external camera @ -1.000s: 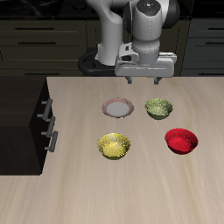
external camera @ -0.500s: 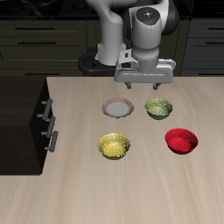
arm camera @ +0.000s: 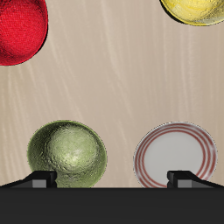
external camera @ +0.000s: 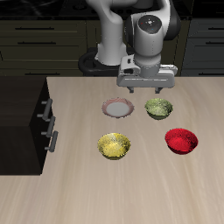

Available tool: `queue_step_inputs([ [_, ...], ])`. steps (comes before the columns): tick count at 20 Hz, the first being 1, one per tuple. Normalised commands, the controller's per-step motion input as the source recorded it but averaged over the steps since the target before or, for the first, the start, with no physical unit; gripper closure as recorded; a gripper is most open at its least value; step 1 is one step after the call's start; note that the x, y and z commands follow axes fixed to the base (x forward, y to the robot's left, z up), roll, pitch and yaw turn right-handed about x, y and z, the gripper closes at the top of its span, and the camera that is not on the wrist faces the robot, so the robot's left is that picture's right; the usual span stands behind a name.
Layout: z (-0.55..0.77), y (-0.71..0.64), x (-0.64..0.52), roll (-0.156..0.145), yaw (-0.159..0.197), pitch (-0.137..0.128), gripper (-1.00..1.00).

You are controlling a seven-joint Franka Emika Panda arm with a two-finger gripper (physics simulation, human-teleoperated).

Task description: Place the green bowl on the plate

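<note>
The green bowl (external camera: 158,108) is small, olive and speckled and stands on the table beside the plate (external camera: 117,108), which has a white-grey centre and a pinkish-brown rim. My gripper (external camera: 144,89) hangs open and empty above the table, just behind the gap between bowl and plate. In the wrist view the green bowl (arm camera: 68,153) and the plate (arm camera: 175,155) lie side by side under the open gripper (arm camera: 112,179), with one fingertip (arm camera: 39,178) over the bowl's edge.
A yellow speckled bowl (external camera: 114,145) and a bright red bowl (external camera: 181,140) stand nearer the table's front edge. A black drawer cabinet (external camera: 26,114) stands at the table's side. The robot's base is behind the gripper.
My gripper has come down a little and shifted slightly toward the green bowl's side. Bowls and plate have not moved.
</note>
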Motion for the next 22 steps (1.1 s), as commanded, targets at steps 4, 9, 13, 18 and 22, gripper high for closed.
queue_step_inputs([
  [4, -0.09, 0.07, -0.05, 0.005, -0.012, 0.012, -1.0],
  [9, -0.12, 0.04, -0.04, -0.005, -0.002, 0.018, -1.0],
  [13, -0.16, -0.06, -0.03, -0.009, 0.001, 0.017, -1.0],
  [18, -0.08, -0.05, 0.01, -0.011, -0.001, 0.007, -1.0],
  [22, -0.14, 0.02, 0.01, -0.007, 0.001, 0.014, -1.0],
])
